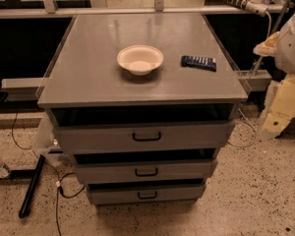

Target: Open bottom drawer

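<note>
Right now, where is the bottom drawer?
In the camera view, the bottom drawer sits lowest in the grey cabinet, directly under the middle drawer, just above the speckled floor. The gripper hangs beside the cabinet at the picture's right, away from it.

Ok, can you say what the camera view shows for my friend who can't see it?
A grey cabinet has three drawers, and the robot's end effector hangs off to its right, not touching the bottom drawer. On top sit a white bowl and a small dark object, apart.
</note>
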